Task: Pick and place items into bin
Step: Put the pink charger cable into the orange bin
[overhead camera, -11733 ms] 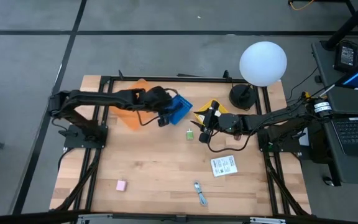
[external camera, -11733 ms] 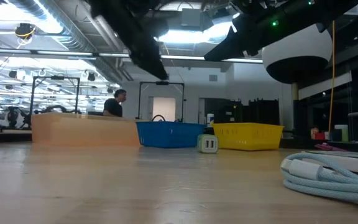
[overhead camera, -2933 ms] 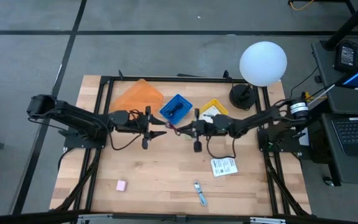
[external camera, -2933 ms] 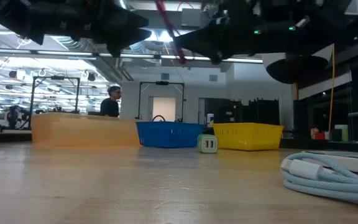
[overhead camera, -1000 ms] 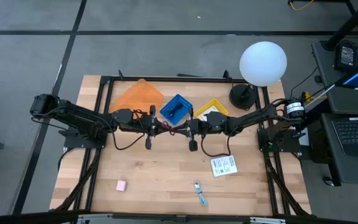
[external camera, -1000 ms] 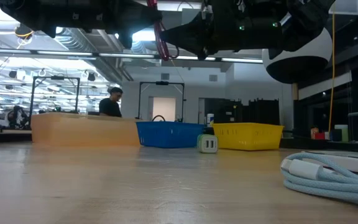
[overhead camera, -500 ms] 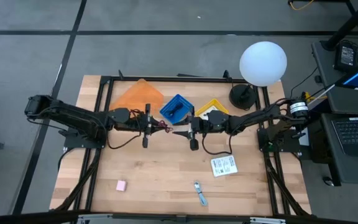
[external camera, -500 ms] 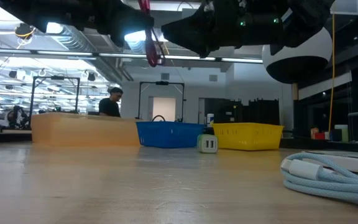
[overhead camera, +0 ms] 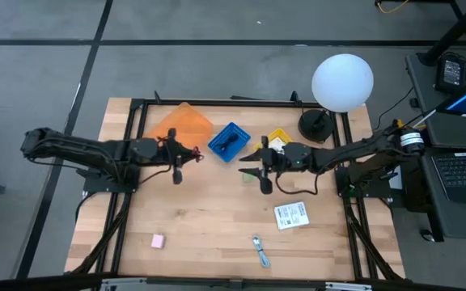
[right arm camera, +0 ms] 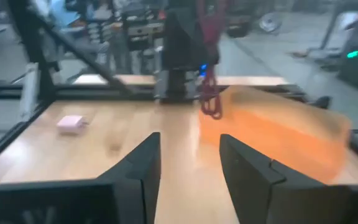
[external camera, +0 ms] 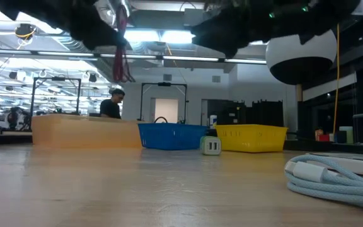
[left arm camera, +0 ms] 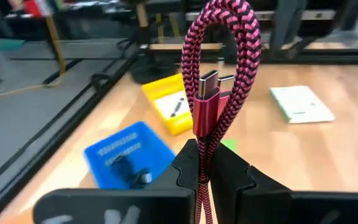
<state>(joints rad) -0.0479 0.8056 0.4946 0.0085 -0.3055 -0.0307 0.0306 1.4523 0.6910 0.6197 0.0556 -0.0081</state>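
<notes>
We've got the red cord (left arm camera: pixel 219 93) pinched in the left gripper (overhead camera: pixel 186 152) above the table near the orange bin (overhead camera: pixel 178 124) — right gripper (right arm camera: pixel 188 163) spread, empty — pink block (overhead camera: pixel 158 241), packet (overhead camera: pixel 291 215) and light-blue cable not binned yet.

Bare table (overhead camera: pixel 209 210) between both raised arms; blue bin (overhead camera: pixel 229 141) and yellow bin (overhead camera: pixel 277 140) behind the gap.

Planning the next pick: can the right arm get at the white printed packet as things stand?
Probably yes. The right pincer is open and empty, and the white printed packet lies flat on bare table close by, nothing over it. The left pincer holds the red cord, well away.
</notes>
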